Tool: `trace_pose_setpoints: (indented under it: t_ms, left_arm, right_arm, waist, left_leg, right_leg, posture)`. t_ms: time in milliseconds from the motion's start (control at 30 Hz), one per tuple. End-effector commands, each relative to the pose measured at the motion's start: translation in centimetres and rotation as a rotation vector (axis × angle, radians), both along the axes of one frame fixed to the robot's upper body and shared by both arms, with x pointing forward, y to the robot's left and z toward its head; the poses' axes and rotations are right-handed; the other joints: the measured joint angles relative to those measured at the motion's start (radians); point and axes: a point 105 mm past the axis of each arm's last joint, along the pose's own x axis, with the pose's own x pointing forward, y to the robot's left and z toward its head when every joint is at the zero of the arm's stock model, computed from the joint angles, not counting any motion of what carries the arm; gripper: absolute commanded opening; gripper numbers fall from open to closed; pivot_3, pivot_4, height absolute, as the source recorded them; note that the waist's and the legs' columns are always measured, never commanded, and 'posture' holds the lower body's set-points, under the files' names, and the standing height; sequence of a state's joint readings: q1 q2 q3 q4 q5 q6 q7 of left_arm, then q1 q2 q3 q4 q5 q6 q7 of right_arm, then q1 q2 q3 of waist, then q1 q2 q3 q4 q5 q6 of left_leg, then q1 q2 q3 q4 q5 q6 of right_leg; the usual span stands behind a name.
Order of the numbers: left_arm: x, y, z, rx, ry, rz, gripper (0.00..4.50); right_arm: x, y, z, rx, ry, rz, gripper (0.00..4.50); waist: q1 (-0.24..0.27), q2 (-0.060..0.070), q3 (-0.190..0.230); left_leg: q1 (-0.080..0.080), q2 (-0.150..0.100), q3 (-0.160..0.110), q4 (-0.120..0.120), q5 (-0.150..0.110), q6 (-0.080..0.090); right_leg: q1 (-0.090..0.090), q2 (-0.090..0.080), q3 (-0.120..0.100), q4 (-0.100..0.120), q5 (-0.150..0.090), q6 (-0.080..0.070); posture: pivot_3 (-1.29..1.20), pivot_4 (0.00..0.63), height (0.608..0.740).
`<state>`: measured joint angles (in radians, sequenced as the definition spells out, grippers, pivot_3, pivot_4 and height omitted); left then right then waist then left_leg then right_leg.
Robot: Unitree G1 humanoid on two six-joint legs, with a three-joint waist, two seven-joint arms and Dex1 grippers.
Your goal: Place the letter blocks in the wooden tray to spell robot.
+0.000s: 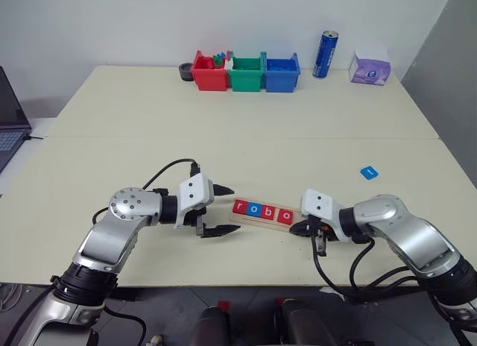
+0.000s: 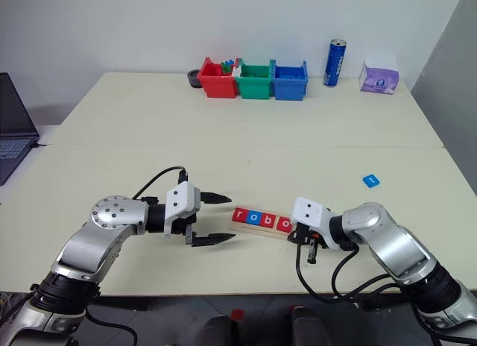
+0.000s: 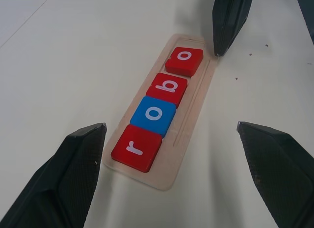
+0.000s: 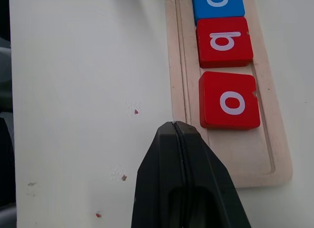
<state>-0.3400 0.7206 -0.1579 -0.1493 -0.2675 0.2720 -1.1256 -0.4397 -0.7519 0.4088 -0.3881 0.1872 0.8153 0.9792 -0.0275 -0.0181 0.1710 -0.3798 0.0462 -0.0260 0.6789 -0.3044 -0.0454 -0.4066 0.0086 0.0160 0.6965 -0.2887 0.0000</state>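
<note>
The wooden tray (image 1: 258, 224) lies near the table's front edge. Several letter blocks sit in its groove: a red r (image 3: 136, 147), a blue o (image 3: 153, 114), a red b (image 3: 167, 87) and a red o (image 4: 228, 100), the last a little askew. The slot past that o (image 4: 240, 156) is bare wood. Another blue letter block (image 1: 369, 171) lies alone on the table to the far right; its letter is too small to read. My left gripper (image 1: 232, 209) stands open just off the tray's left end, holding nothing. My right gripper (image 4: 175, 126) is shut and empty, its tip beside the tray's edge near the red o.
Red (image 1: 209, 71), green (image 1: 247, 71) and blue (image 1: 282, 72) bins stand in a row at the table's far edge, with a blue can (image 1: 326, 54) and a purple tissue pack (image 1: 370, 67) to their right. A laptop (image 1: 11, 122) sits off the left side.
</note>
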Motion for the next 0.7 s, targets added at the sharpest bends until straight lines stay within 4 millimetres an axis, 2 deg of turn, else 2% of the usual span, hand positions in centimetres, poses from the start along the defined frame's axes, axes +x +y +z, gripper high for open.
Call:
trace_pose_setpoints:
  t_ms: [33,700]
  left_arm:
    - [0.1,0.2,1.1,-0.003,-0.048,-0.004,4.5]
    - [0.2,0.1,1.2,0.001,-0.052,-0.014,4.5]
  right_arm:
    - [0.5,0.7,1.1,0.017,-0.051,0.013,0.02]
    - [1.5,1.4,1.9,0.049,-0.094,-0.004,0.02]
  waist:
    - [0.0,0.0,0.0]
    - [0.0,0.0,0.0]
  left_leg:
    - [0.0,0.0,0.0,0.0,0.0,0.0]
    - [0.0,0.0,0.0,0.0,0.0,0.0]
  right_leg:
    - [0.0,0.0,0.0,0.0,0.0,0.0]
    - [0.0,0.0,0.0,0.0,0.0,0.0]
  posture:
    - [0.0,0.15,0.74]
    - [0.0,0.15,0.74]
